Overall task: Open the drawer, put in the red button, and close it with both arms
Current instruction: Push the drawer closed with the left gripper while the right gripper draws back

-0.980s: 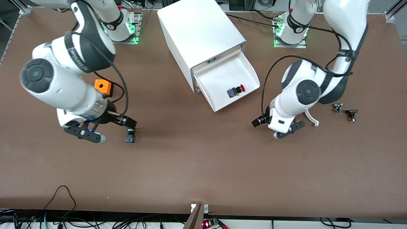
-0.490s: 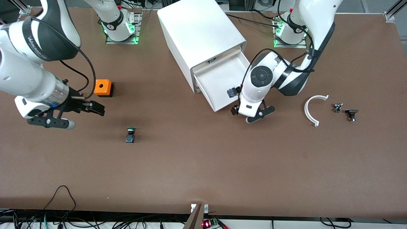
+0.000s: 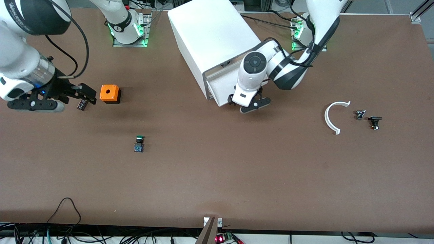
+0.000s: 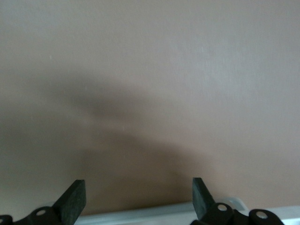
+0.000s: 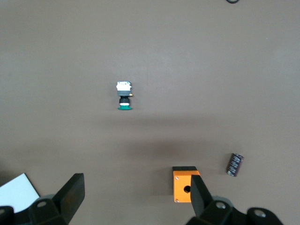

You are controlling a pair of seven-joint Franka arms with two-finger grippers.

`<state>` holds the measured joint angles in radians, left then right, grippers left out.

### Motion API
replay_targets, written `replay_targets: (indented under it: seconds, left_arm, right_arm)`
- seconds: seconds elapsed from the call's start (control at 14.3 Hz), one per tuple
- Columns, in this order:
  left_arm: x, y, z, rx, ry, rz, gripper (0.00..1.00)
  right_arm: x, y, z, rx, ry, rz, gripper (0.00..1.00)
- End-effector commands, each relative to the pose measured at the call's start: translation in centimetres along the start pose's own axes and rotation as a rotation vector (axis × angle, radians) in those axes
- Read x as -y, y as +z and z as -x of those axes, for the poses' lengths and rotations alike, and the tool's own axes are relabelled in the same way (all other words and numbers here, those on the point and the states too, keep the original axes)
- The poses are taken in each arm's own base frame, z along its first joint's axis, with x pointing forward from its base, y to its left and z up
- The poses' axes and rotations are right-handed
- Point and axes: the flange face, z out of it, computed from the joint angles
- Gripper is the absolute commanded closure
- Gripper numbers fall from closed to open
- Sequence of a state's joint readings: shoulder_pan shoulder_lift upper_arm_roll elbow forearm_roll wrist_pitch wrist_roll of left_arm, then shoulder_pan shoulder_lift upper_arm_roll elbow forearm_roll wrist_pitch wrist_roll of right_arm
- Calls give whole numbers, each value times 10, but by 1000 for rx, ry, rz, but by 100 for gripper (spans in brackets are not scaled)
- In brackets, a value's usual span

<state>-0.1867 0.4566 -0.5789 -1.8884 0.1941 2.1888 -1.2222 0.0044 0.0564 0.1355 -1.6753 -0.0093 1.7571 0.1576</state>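
Drawer (image 3: 217,98) now about half shut with the red button hidden inside, pushed in over the last second by the left tool (image 3: 249,105), fingers spread and empty, while the right tool (image 3: 67,98), open and empty, has withdrawn beside the orange box (image 3: 110,93).

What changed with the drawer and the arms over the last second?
The left gripper swung in to the drawer front and pushed it about halfway in, hiding the red button. The right gripper rose and drew back beside the orange box. The green button stayed put.
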Motion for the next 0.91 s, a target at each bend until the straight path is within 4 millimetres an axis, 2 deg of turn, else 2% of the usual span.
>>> replay_targets:
  seconds: [0.0,0.21,0.49,0.63,0.84]
  left_arm:
    - [-2,-7,28,43,-2,-7,0]
    - [-9,-9,49,117,-15,8,0]
    - [-13,-8,63,207,-52,18,0]
    - [-12,-3,70,217,-49,6,0]
    - [-10,-2,68,228,-57,5,0]
  right_arm:
    - [-10,-13,25,-17,-11,2,0]
    - [-12,-20,35,-24,-6,5,0]
    - [-18,-31,38,-19,13,5,0]
    - [-17,-34,38,-23,34,2,0]
    - [-17,-33,37,-20,52,1,0]
